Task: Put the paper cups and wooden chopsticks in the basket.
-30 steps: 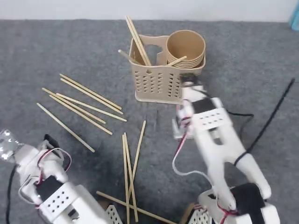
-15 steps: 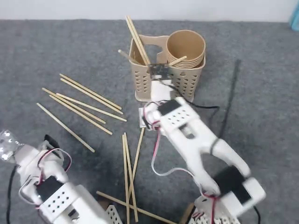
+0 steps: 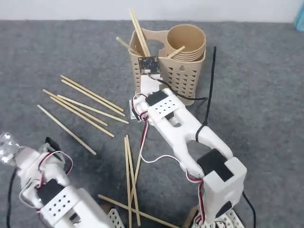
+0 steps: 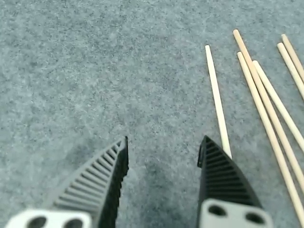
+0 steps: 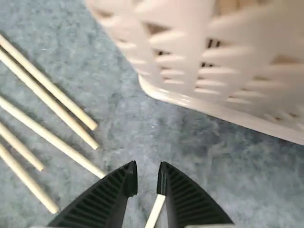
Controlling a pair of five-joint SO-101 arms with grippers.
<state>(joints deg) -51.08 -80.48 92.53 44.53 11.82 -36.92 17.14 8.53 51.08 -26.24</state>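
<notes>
The beige basket [image 3: 178,76] stands at the back and holds stacked paper cups [image 3: 187,42] and a few upright chopsticks [image 3: 138,29]. Several wooden chopsticks [image 3: 85,107] lie on the carpet to its left, and more [image 3: 130,175] lie near the front. My right gripper [image 3: 144,90] hangs at the basket's front left corner. In the right wrist view that gripper [image 5: 147,173] is open by only a narrow gap, and a chopstick end [image 5: 156,211] shows in the gap. The basket's base [image 5: 213,104] is just ahead. My left gripper [image 4: 164,147] is open over bare carpet beside loose chopsticks [image 4: 216,95].
The left arm [image 3: 47,190] sits at the front left corner. A black cable [image 3: 209,90] runs beside the basket's right side. Grey carpet covers the table, with open room on the right.
My right arm has swung left from the basket's right front to its left front corner. The basket has shifted slightly back and left. The left arm has not moved.
</notes>
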